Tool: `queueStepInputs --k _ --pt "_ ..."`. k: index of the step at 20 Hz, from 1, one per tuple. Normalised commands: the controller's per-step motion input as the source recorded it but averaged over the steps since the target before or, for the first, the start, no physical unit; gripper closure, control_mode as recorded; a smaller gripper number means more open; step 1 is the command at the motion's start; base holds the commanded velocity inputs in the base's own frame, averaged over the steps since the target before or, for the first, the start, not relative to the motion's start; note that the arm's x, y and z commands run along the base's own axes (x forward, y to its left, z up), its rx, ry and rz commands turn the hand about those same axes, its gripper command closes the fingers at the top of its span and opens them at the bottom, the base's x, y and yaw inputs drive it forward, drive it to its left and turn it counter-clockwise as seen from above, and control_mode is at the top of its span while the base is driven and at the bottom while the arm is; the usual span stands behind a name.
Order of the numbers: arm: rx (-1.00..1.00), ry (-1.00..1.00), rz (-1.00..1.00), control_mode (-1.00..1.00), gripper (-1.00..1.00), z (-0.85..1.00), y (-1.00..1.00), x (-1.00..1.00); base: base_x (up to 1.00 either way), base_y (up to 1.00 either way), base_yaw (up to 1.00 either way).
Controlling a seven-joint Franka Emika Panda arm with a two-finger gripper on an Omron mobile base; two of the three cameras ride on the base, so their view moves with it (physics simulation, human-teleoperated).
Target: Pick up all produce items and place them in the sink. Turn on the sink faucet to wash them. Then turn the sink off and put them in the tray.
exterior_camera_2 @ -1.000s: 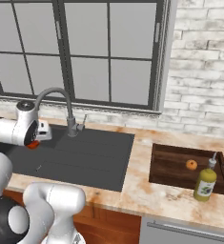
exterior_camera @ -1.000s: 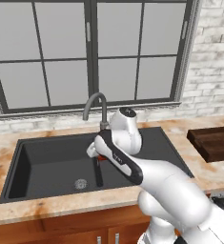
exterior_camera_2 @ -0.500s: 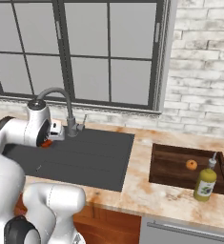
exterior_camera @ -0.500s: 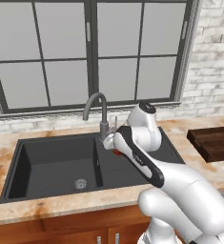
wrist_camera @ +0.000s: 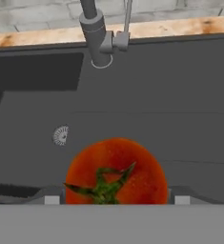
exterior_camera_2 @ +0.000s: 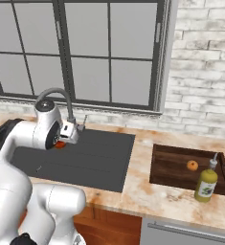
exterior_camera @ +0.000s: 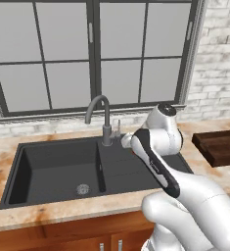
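Since the earlier pictures, the arm has swung away from the basin toward the drainboard side, and the gripper (exterior_camera_2: 71, 132) with the tomato (exterior_camera_2: 60, 144) has moved with it at about the same height.

In the hand view the tomato (wrist_camera: 116, 172) sits at 6 o'clock, between the two fingertips (wrist_camera: 51, 196), with its green stem turned to the camera. The jaws stand wide and are closed on the tomato, one pad on each side of it. Under it lies the flat dark drainboard of the sink (wrist_camera: 180, 95). The drain (wrist_camera: 61, 135) is at 10 o'clock from the tomato, and the faucet (wrist_camera: 95, 33) base with its small lever is at 12 o'clock, well apart from it.

In the left base view only a small red edge of the tomato (exterior_camera: 133, 150) shows at the wrist, at 4 o'clock from the faucet base, above the drainboard.

In the right base view the gripper is just beside the faucet (exterior_camera_2: 56, 95) base, and the tomato hangs under it at 7 o'clock. The tray (exterior_camera_2: 167, 168) lies on the counter (exterior_camera_2: 138, 191) at 3 o'clock from the sink (exterior_camera_2: 99, 158), well apart from the gripper. The orange ball (exterior_camera_2: 192, 165) lies inside the tray, and a bottle (exterior_camera_2: 206, 183) stands at the near right corner of the tray.
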Motion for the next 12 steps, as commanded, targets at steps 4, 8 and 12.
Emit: queueStepInputs --k 4,8,12 --pt "-0.02 0.0 -0.2 -1.0 1.0 0.0 -0.65 0.0 0.0 0.0 0.0" --pt "-0.01 0.0 -0.2 -1.0 1.0 0.0 -0.68 0.0 0.0 0.0 0.0" --pt "0.0 0.0 -0.19 -1.0 1.0 0.02 -0.64 0.0 0.0 0.0 0.0"
